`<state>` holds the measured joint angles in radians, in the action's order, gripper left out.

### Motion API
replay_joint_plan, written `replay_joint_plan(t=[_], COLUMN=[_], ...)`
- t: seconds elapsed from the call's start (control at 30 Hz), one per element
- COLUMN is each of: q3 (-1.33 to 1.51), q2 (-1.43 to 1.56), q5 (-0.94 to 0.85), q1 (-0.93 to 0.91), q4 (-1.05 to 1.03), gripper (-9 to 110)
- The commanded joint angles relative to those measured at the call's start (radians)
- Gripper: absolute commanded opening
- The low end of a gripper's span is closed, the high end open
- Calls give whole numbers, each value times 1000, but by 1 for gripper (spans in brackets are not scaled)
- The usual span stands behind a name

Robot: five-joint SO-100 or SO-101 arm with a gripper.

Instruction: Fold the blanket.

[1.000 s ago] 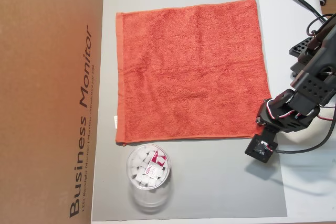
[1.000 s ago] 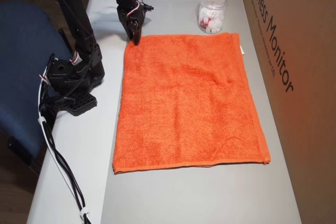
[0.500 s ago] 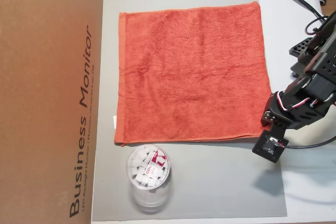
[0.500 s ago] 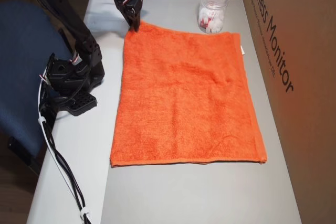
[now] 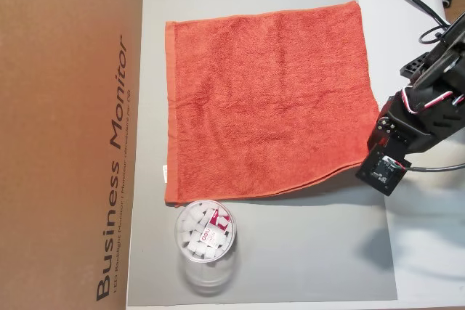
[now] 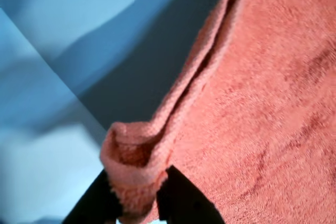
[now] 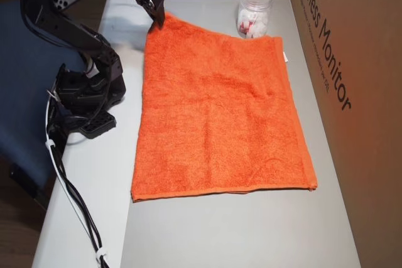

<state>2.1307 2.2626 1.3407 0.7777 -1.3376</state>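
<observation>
In the wrist view we see the two dark fingers (image 6: 102, 203) pinched tight on a bunched corner of the blanket (image 6: 252, 108), the terry cloth rolled into a small lump just above their tips. From that lump the hemmed edge runs up and to the right as a doubled fold, with a dark shadow lying under it on the pale surface.

In an overhead view the gripper (image 7: 156, 22) holds the blanket's far-left corner, and that corner is lifted off the grey mat (image 7: 220, 230) while the rest of the blanket (image 7: 220, 111) lies flat on it (already doubled, two layers lying together). In an overhead view the same corner appears at the lower right, beside the arm's wrist (image 5: 396, 143), and the blanket's lower edge slants upward toward it, a strip of shadow beneath.

The blanket's small white tag (image 5: 166, 173) sits at its left edge in that view, next to the brown cardboard box (image 5: 69, 136) printed "Business Monitor". Just below the blanket's lower-left corner stands a clear plastic jar (image 5: 205, 241) with white and red contents, touching or nearly touching the hem. The arm's base (image 7: 85, 101) sits on the white counter (image 7: 81, 218) beside the mat, its cables trailing along the edge.
</observation>
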Motion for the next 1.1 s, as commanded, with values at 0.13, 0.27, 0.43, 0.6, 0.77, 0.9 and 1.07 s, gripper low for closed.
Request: replay_joint_plan(t=[0.13,0.27,0.43,0.6,0.77,0.9,1.07], q3=[-28,-35,-107,-187,-278,-347,-454], q2=[144,201,204,183,137,87,14], q5=[-3,-15,-20,-20,-20,-20,-20], q1=[-87,-163,-256,-336,-423,-480,-545], q4=[-78,-81,-83,-83,-83,-83,-83], gripper=[0,0,0,0,0,0,0])
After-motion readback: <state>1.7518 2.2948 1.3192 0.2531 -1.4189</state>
